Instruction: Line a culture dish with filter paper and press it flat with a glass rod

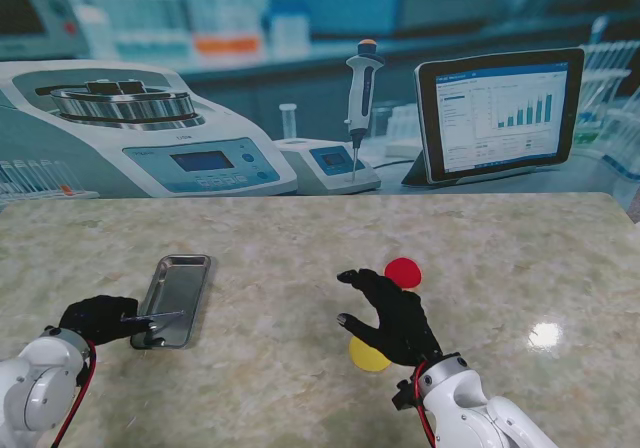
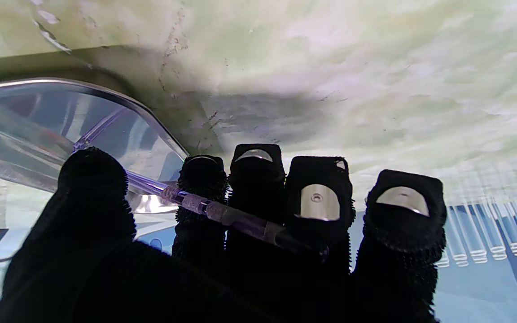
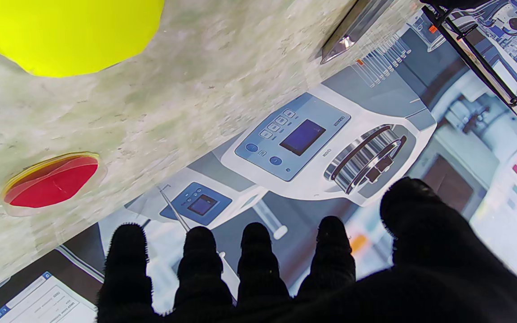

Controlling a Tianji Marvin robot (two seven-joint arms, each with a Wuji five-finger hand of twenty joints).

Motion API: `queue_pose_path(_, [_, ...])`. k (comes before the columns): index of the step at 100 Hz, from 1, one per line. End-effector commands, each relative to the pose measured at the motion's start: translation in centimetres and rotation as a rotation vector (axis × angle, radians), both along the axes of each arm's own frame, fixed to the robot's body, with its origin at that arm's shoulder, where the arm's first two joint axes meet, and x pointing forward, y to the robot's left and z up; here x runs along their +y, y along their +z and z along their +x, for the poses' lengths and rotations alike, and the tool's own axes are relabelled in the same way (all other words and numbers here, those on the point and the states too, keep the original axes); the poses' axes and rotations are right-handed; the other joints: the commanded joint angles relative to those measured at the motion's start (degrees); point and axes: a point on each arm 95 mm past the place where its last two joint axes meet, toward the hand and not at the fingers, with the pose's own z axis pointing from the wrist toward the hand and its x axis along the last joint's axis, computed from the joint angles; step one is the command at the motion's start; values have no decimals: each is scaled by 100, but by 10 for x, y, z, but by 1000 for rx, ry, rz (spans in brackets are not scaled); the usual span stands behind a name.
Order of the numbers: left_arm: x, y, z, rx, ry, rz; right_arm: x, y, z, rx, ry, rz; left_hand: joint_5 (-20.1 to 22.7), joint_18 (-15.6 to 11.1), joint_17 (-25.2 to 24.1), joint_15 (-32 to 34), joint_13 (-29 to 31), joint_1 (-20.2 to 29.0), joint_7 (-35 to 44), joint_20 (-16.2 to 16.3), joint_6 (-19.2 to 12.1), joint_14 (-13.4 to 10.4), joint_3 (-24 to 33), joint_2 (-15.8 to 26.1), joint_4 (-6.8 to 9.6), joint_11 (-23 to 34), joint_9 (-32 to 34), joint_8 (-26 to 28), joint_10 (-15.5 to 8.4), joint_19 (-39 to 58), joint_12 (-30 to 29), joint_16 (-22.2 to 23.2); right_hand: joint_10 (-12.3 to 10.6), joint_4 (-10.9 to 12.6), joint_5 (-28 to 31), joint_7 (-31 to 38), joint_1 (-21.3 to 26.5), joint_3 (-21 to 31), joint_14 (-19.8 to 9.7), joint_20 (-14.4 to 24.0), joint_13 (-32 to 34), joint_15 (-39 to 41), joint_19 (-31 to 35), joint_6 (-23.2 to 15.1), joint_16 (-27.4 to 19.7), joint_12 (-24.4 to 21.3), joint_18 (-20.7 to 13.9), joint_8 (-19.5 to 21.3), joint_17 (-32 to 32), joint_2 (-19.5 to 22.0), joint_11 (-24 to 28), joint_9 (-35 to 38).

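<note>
In the stand view my left hand [image 1: 98, 319] is shut on a thin glass rod [image 1: 152, 318] at the near end of a metal tray [image 1: 180, 286] on the left. The left wrist view shows the clear rod [image 2: 222, 215] lying across my fingers [image 2: 317, 202] under the thumb, its far end over the tray [image 2: 38, 121]. My right hand [image 1: 393, 317] hovers open with its fingers spread, between a red paper disc [image 1: 403, 272] farther away and a yellow disc [image 1: 367, 357] nearer to me. The red disc [image 3: 52, 181] lies in a clear shallow dish; the yellow disc [image 3: 70, 31] lies bare on the table.
A printed lab backdrop [image 1: 200, 118] stands along the far edge of the marble table [image 1: 520, 258]. A bright glare spot [image 1: 545, 335] shows on the right side of the table.
</note>
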Motion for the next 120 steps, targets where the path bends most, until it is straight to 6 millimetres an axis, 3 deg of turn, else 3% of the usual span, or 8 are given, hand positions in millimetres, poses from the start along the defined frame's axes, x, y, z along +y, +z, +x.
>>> queue_pose_path(1, [0,-1,-1,3,4,2,2,-1,-3,9,0,10,-167,243,-65,-73,-130,151,-81,242,73,121,-154,150,79,-48,-134,-87,140,49,-41,115,-71,157,-105,54,29,-114,-36,35,-165,79,79,-52,39,2,-68,93,-51,168,14,-178])
queue_pose_path(47, [-4,3,1,-15,9,16,3,0,-2,10,1,12,-639,234,-460,-621,-658,401,-440,543,185,404,-609,279,146,-665,-719,-792,327,-251,-224,262,-63,159,-105,99,26,-125,-17,29,-161,102,117,-38,44,-2,-59,93,-47,185,47,-173])
queue_pose_path(98, [-4,5,4,-29,8,31,3,0,-2,11,2,17,-863,156,-616,-1292,-1172,553,-909,626,308,822,-868,343,186,-1719,-1305,-1529,511,-408,-740,-213,-59,158,-102,184,27,-137,1,14,-166,112,143,-22,42,-9,-56,75,-48,199,85,-165])
queue_pose_path(120, [-5,6,5,-33,6,39,3,1,-2,11,1,19,-942,81,-791,-1609,-1391,540,-1566,626,472,882,-876,348,184,-2547,-1730,-2380,579,-543,-1242,-328,-49,160,-104,229,33,-139,8,8,-161,121,155,-25,44,-13,-50,56,-49,203,100,-163])
